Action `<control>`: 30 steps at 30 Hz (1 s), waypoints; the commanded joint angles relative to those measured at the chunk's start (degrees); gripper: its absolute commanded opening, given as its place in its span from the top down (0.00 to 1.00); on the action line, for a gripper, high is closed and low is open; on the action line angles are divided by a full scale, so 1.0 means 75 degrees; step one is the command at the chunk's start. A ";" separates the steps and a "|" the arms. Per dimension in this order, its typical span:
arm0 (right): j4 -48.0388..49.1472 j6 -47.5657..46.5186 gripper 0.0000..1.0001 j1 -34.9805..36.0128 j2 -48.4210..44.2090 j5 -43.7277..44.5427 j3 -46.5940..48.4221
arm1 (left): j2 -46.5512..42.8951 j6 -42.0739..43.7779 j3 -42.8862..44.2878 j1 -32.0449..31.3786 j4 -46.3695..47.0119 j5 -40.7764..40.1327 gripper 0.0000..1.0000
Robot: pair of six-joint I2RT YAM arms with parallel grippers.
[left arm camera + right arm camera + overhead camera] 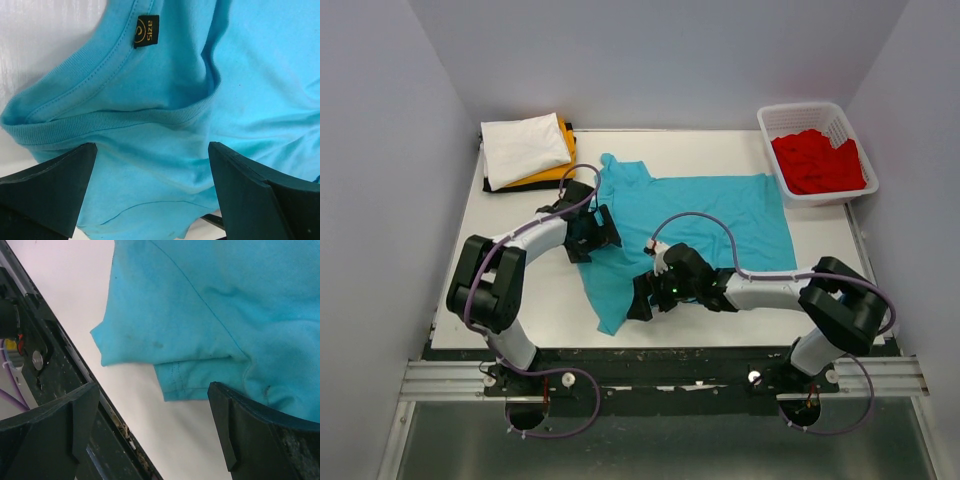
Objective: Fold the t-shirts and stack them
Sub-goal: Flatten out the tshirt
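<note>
With left end effector [152,150] and right end effector [152,390] spread wide and empty, pinch collar [125,120] and sleeve hem [200,377] of teal t-shirt [710,215] squarely.

A white plastic lattice basket [798,109] stands at the far right corner of a white table [550,300]; pale grey walls [380,150] enclose the left, back and right; an aluminium rail [440,378] runs along the near edge.

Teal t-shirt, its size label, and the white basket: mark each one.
teal t-shirt [720,215]: top view, flat body panel.
size label [146,31]: left wrist view, middle of the black tag.
white basket [800,108]: top view, far rim.
</note>
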 commanded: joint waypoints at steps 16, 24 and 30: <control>0.0839 0.0112 0.02 0.0836 0.0917 0.0910 0.0277 | 0.0224 0.0186 -0.0108 0.0055 0.0289 0.0558 0.01; -0.0424 0.0878 0.03 0.0915 -0.0396 0.0739 -0.1140 | 0.0335 0.0322 0.0215 0.0276 0.0036 0.0294 0.01; -0.1632 0.1050 0.03 0.0915 -0.0929 0.0522 -0.1657 | 0.0624 0.0626 0.0651 0.0395 -0.0152 0.0282 0.01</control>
